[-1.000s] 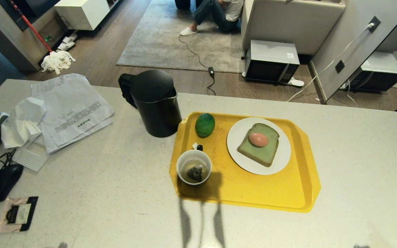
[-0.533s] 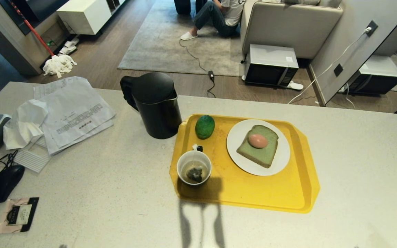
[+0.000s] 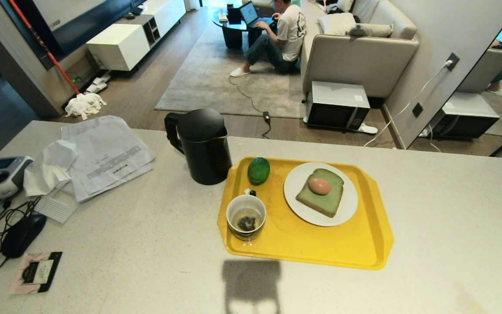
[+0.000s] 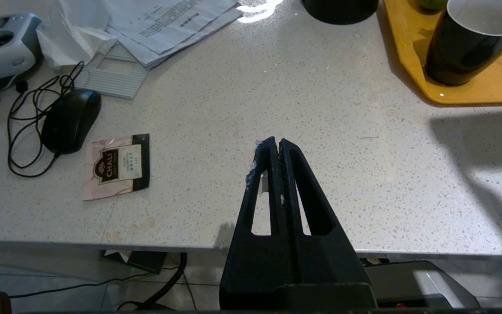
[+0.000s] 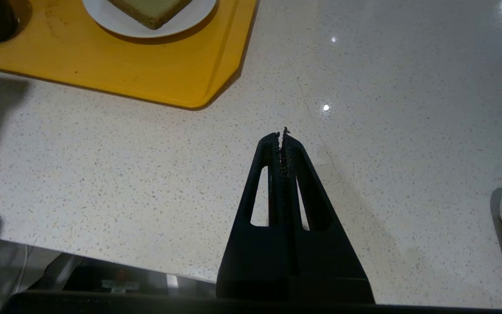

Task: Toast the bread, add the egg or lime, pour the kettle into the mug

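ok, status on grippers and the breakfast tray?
Left gripper and right gripper shut, empty, over bare counter. Egg on bread, lime by kettle, teabag in mug. Nothing blocking.

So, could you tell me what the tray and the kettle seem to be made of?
The tray looks like moulded yellow plastic: uniform colour, rounded raised rim, slight sheen. The kettle has a matte black body, probably coated metal or plastic.

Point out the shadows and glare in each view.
Head view: a blocky shadow on the counter before the yellow tray. Left wrist view: bright glare beside the papers, shadow past the tray. Right wrist view: small glints beyond the shut right gripper.
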Tool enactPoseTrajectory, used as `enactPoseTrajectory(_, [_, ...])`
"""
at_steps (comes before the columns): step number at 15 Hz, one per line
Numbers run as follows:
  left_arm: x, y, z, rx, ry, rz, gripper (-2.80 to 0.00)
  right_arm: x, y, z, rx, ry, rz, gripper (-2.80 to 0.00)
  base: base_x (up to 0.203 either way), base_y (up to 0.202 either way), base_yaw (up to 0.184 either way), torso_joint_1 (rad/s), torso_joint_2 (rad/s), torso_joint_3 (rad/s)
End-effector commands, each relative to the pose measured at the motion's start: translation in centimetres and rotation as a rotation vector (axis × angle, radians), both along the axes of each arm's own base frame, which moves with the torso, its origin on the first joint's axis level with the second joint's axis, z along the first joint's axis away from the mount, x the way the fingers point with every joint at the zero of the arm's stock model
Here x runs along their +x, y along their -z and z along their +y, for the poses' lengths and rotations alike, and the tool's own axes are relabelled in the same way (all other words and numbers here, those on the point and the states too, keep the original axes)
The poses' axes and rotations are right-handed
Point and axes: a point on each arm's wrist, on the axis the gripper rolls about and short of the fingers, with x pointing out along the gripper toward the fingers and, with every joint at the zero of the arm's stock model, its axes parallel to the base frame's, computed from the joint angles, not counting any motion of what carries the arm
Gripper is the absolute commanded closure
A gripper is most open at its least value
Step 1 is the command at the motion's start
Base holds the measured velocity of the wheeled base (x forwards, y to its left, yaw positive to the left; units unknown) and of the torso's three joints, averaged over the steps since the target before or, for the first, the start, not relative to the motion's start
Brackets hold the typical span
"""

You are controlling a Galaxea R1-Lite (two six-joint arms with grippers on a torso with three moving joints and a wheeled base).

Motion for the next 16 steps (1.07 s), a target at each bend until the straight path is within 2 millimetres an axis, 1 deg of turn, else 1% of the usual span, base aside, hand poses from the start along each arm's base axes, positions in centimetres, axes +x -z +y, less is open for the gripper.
enactPoseTrajectory(1, [0.01,-0.01,0.00,0.001,0.000,0.000,0.00,0.00,0.00,0.00,-0.001,-0.002,0.001,0.00,0.000,0.000,0.000,-0.062,0.12,0.266])
enactPoseTrajectory(5, [0.00,-0.01,0.00,0.001,0.000,-0.001,0.00,0.00,0.00,0.00,-0.001,0.000,0.001,0.00,0.000,0.000,0.000,-0.063,0.12,0.200])
enactPoseTrajectory(16, [0.00,-0.01,0.00,0.001,-0.001,-0.001,0.00,0.00,0.00,0.00,0.001,0.000,0.001,0.00,0.000,0.000,0.000,-0.058,0.12,0.062])
